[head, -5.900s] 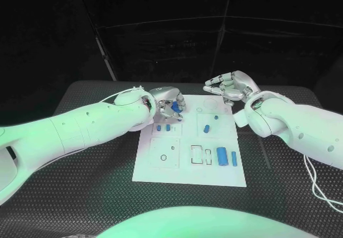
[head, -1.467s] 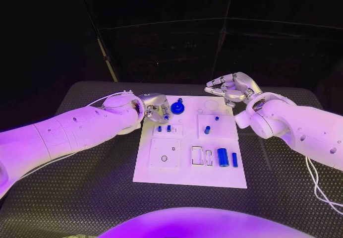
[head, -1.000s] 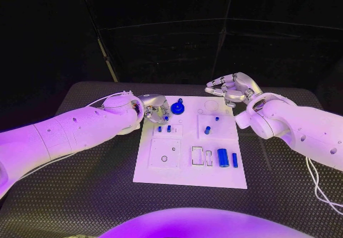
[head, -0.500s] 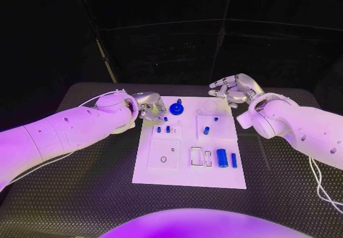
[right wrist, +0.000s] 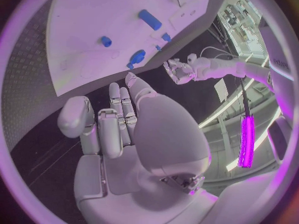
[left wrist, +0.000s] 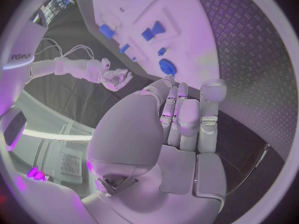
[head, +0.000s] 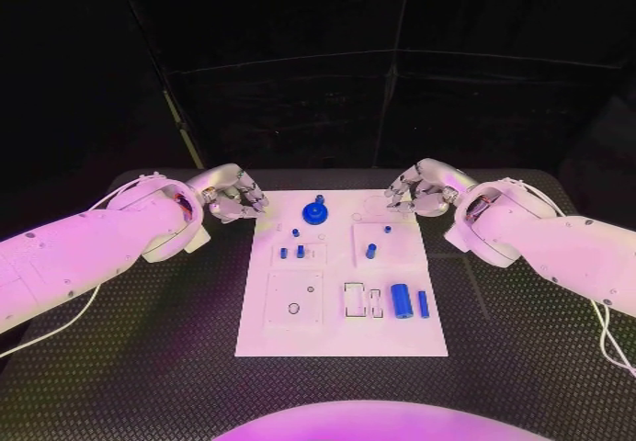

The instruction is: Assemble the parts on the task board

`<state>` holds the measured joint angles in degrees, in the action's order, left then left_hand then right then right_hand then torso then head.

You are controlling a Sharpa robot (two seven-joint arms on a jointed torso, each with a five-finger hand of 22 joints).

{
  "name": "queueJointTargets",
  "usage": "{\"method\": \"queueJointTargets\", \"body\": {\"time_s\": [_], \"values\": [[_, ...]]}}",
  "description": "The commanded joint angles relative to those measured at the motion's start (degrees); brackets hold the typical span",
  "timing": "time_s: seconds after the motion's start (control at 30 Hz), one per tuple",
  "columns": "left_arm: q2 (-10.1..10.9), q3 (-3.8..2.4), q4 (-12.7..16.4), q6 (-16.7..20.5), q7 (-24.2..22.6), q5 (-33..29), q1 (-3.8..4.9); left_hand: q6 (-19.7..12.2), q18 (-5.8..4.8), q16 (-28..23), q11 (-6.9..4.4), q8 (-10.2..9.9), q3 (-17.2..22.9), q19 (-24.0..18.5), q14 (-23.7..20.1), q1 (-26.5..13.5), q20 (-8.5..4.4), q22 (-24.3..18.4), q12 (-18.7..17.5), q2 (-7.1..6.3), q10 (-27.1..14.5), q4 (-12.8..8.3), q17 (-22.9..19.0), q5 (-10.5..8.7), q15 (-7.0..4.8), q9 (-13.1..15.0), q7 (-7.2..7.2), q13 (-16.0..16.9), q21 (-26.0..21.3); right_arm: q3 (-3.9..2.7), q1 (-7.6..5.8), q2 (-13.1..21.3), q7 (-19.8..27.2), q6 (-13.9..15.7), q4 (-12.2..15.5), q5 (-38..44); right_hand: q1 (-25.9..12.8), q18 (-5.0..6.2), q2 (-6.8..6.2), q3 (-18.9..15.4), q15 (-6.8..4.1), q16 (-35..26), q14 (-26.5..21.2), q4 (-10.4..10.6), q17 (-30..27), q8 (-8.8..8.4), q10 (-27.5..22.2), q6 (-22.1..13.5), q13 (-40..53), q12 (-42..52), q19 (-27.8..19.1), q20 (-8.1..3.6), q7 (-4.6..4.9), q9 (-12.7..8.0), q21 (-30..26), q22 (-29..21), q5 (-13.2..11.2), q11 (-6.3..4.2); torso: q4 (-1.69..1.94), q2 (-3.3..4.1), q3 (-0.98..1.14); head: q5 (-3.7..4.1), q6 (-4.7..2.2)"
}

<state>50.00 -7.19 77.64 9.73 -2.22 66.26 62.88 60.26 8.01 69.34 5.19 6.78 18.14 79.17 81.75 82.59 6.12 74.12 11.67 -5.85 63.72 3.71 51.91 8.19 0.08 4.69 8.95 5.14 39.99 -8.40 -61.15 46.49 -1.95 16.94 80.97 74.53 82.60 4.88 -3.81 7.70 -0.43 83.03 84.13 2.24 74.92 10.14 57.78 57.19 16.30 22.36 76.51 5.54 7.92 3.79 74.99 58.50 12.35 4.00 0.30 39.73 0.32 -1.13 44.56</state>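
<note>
One white task board (head: 332, 331) lies mid-table, carrying about eight blue parts (head: 401, 298); a round knobbed one (head: 314, 213) stands near its far edge. Left hand (head: 232, 197) and right hand (head: 419, 193) flank that edge, fingers loosely curled, holding nothing.

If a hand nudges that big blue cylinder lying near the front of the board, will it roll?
Probably. The big blue cylinder lies on its side on the flat task board, so a sideways nudge would likely roll it. It looks smooth and rigid, perhaps slippery to pinch.

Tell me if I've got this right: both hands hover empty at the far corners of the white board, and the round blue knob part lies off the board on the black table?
Not quite. Both hands, left and right, hover empty, but the round blue knob stands on the white board near its far edge, as the head view shows.
</note>
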Motion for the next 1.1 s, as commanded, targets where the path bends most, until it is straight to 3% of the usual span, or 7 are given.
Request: {"method": "queueJointTargets", "body": {"time_s": [0.03,0.13,0.37,0.47,0.67,1.1], "values": [[1.2,-0.09,1.5,9.0,-13.0,-27.1,-0.03,0.2,0.79,-4.4,-0.04,0.1,0.6,-2.4,-3.0,-0.3,-0.16,-2.2,0.1,0.04,0.2,0.1,-6.2,0.13,0.14,-0.1,0.10,-0.1,-6.8,-0.02,0.36,0.4,-6.5,-3.0,1.6,18.2,0.0,0.97,-0.94,0.4,-0.12,-0.2,3.0,0.0,0.8,-0.57,0.5,0.2,-0.8,-0.7,0.4,0.02,-0.28,-0.1,-0.1,0.1,-0.4,-0.02,-0.08,-0.05,0.09,0.82,-0.66],[2.4,-0.07,3.3,9.7,-17.9,-37.6,-0.90,0.2,1.97,-9.8,0.18,0.1,0.9,-6.1,-6.5,-0.8,0.03,-5.4,0.0,-0.26,-0.2,0.2,-13.4,0.08,0.38,-0.3,0.26,-0.4,-16.0,0.00,0.75,0.5,-8.1,-3.4,2.5,22.2,-0.1,0.95,-1.46,0.7,-0.13,-0.2,3.0,0.1,0.8,-1.05,0.6,0.1,-1.6,-1.3,0.6,-0.01,-0.30,-0.1,-0.1,0.1,-0.5,0.01,-0.07,-0.10,0.08,1.25,-0.81],[3.4,-0.07,6.6,11.1,-24.4,-45.1,-3.65,0.5,2.34,-11.5,0.08,0.3,1.3,-7.2,-7.4,-0.8,0.07,-6.5,0.4,-0.08,0.3,0.2,-15.5,0.08,0.35,-0.3,0.20,-0.3,-18.7,0.22,1.29,-0.2,-9.6,-3.9,3.2,26.0,-0.6,0.99,-2.85,1.3,0.31,-0.6,2.9,0.2,0.2,-3.49,-1.3,-2.2,-4.3,-3.7,0.7,0.33,-0.04,-0.2,-0.4,-0.4,-0.9,0.64,0.07,0.07,0.02,1.67,-0.99],[3.5,-0.07,7.5,10.9,-25.4,-46.0,-4.32,0.6,2.39,-12.0,0.08,0.3,1.3,-7.5,-7.7,-0.8,0.07,-6.7,0.5,-0.07,0.3,0.2,-16.1,0.08,0.35,-0.3,0.19,-0.3,-19.2,0.30,1.42,-0.6,-9.7,-5.1,3.3,26.5,-0.6,0.99,-2.91,1.4,0.39,-0.6,2.9,0.2,0.2,-3.64,-1.4,-2.2,-4.7,-3.9,0.8,0.39,0.31,-0.1,-0.4,-0.4,-0.9,0.77,0.10,0.09,0.02,1.44,-1.01],[3.6,-0.08,8.3,11.6,-26.7,-46.8,-4.81,0.6,2.40,-12.8,0.05,0.4,1.5,-7.8,-8.2,-0.8,0.09,-6.9,0.6,0.08,0.4,0.1,-17.1,0.10,0.35,-0.3,0.18,-0.3,-19.5,0.41,1.65,-1.6,-9.7,-7.2,2.9,26.8,-0.5,0.89,-2.43,2.4,0.54,-0.6,2.9,0.4,0.0,-3.47,-0.2,-0.7,-5.7,-3.9,1.2,0.57,0.54,0.1,-0.1,0.2,-1.0,0.93,-0.02,0.17,0.02,1.36,-0.83],[3.5,-0.08,8.6,11.5,-26.8,-47.3,-4.94,0.8,2.42,-14.0,0.03,0.5,1.6,-8.0,-8.9,-0.6,0.08,-7.1,0.8,0.08,0.5,0.0,-18.6,0.08,0.32,-0.3,0.19,-0.3,-19.7,0.71,1.87,-2.7,-10.0,-9.6,1.6,26.9,0.0,0.75,-2.29,6.4,0.40,-0.6,2.9,0.4,-0.1,-3.66,3.3,2.5,-8.5,-5.5,1.9,0.47,0.75,0.1,0.3,0.9,-1.7,0.78,-0.03,0.08,0.07,1.44,-0.30]]}}
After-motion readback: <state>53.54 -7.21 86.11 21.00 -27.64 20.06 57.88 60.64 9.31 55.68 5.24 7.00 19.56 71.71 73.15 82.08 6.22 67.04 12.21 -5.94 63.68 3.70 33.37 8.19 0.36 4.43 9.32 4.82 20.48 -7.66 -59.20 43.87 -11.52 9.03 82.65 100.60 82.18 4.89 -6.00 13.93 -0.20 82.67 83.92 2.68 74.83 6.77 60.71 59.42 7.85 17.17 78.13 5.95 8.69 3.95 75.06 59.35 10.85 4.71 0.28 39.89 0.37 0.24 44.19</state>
